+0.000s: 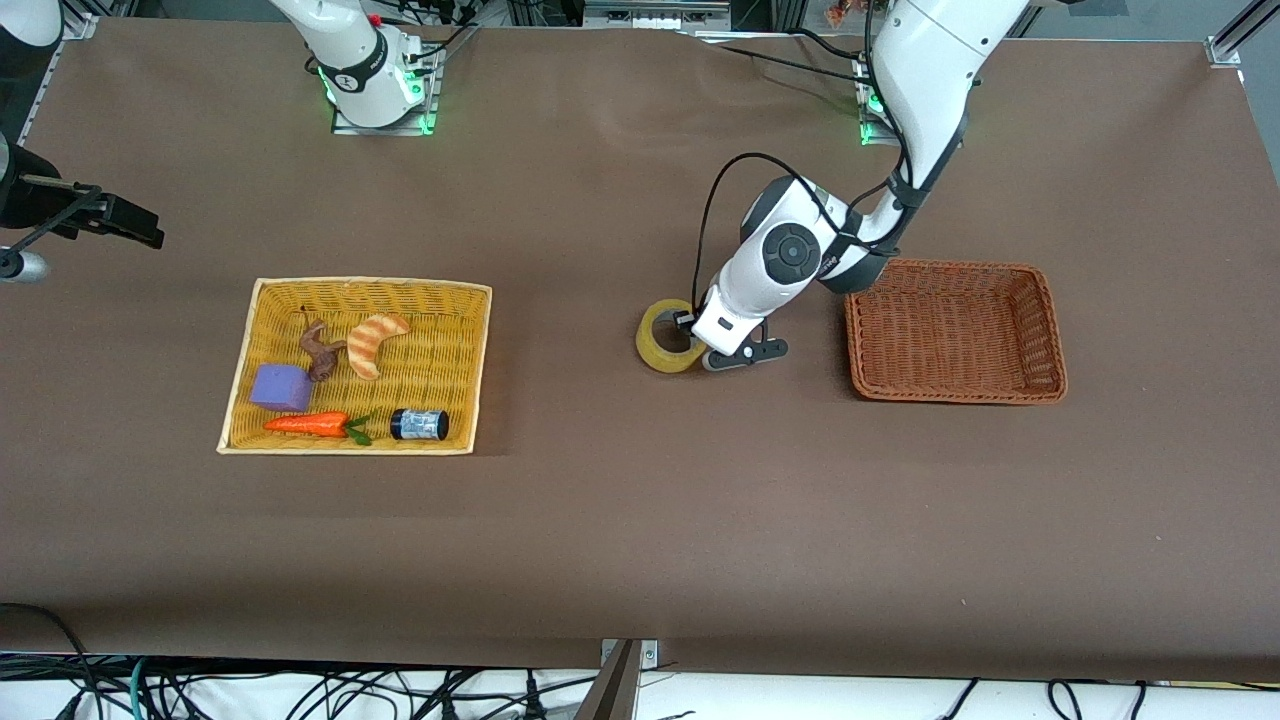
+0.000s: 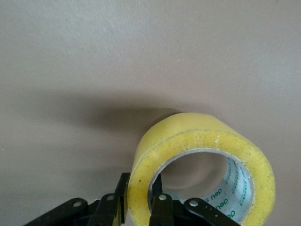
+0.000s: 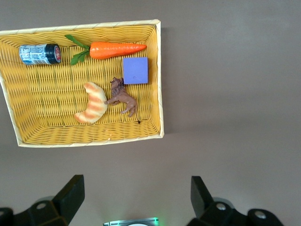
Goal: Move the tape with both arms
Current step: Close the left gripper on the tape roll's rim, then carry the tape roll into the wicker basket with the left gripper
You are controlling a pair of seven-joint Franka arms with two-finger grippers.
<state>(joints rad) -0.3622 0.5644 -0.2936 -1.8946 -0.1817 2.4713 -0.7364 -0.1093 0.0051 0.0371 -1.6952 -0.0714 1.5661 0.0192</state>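
1. Slipping is the main risk, as I judge it: the left hand (image 1: 693, 343) is gripping the tape (image 1: 668, 338) by only one wall of the ring, one finger inside the core and one outside, so the roll may be swinging or twisting out if the arm is lifting fast.
2. Rolling is the next worry: the tape is lying flat on the brown surface (image 1: 620, 520), between the two baskets and just beside the red-brown basket (image 1: 955, 384); released badly, a round roll could be travelling away.
3. Snagging may be happening at the drop, since the red-brown basket's woven rim is raised and the ring could be catching on it.
4. Waiting over the surface near the yellow basket (image 1: 240, 400), the right hand (image 3: 136, 195) is hanging with its fingers spread wide apart and holding nothing.
5. Looking at materials: the tape (image 2: 202, 165) is showing a glossy, translucent yellow band round a grey printed core, smooth and likely slick; both baskets are showing coarse ribbed weave; the surface is looking matt and flat.
6. Lying in the yellow basket are a striped croissant (image 1: 374, 343), a carrot (image 1: 310, 424), a purple block (image 1: 280, 387), a small brown figure (image 1: 320, 350) and a dark can (image 1: 419, 424).
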